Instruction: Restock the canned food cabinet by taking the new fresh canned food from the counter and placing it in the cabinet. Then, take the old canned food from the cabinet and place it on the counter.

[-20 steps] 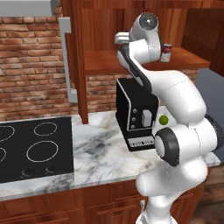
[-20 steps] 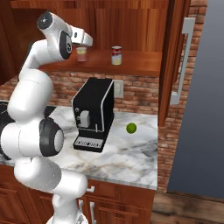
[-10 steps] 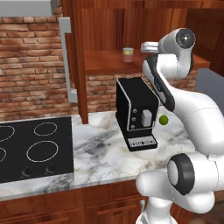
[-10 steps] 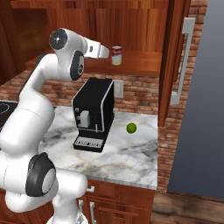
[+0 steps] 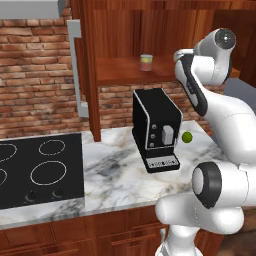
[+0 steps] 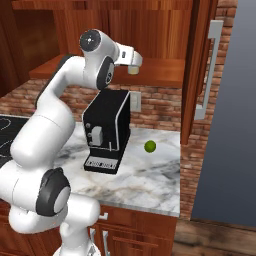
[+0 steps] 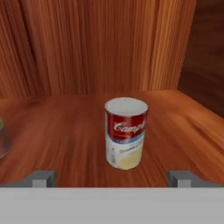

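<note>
On the left of the left base view is the black stovetop (image 5: 37,170), set in the marble counter (image 5: 115,177). Next comes the open door (image 5: 85,65) of the cabinet (image 5: 120,70), and on its shelf stands the new fresh canned food (image 5: 146,62), upright. Below it, on the counter, is a black coffee machine (image 5: 156,130) with a small green ball (image 5: 187,137) just beside it. In the hand view the old canned food (image 7: 126,133) stands upright on the shelf, between the 2 wide-spread fingers (image 7: 43,178) of the gripper (image 7: 112,179), touching neither.
</note>
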You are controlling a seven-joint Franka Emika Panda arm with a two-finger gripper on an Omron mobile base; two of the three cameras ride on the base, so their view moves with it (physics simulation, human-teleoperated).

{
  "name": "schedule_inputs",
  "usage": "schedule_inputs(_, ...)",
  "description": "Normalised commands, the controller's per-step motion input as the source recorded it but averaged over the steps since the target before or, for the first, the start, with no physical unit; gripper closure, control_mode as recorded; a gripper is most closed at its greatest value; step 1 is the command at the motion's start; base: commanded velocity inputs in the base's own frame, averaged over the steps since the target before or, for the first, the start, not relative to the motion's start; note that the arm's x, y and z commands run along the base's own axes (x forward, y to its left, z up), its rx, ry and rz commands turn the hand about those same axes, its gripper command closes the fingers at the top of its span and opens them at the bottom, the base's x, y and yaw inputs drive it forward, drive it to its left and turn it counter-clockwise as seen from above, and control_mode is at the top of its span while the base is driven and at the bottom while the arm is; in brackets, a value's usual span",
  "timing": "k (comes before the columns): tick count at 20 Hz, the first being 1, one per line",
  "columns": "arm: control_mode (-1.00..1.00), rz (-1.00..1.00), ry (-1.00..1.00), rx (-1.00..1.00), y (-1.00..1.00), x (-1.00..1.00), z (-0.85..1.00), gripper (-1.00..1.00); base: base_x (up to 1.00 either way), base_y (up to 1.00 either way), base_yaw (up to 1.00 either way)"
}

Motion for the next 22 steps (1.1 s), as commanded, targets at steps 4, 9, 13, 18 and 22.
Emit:
schedule_inputs(4,-1.00,0.00,0.09,-0.11,0.00,0.29,-0.04,-1.00,0.00,0.00,0.00)
schedule_inputs(9,-1.00,0.00,0.04,-0.06,-0.11,0.11,-0.16,-1.00,0.00,0.00,0.00)
schedule_inputs(13,-1.00,0.00,0.00,-0.02,-0.32,0.01,-0.20,-1.00,0.00,0.00,0.00)
schedule_inputs(18,-1.00,0.00,0.00,0.03,-0.19,0.04,-0.07,-1.00,0.00,0.00,0.00)
schedule_inputs(22,-1.00,0.00,0.00,0.10,-0.01,0.07,0.00,-1.00,0.00,0.00,0.00)
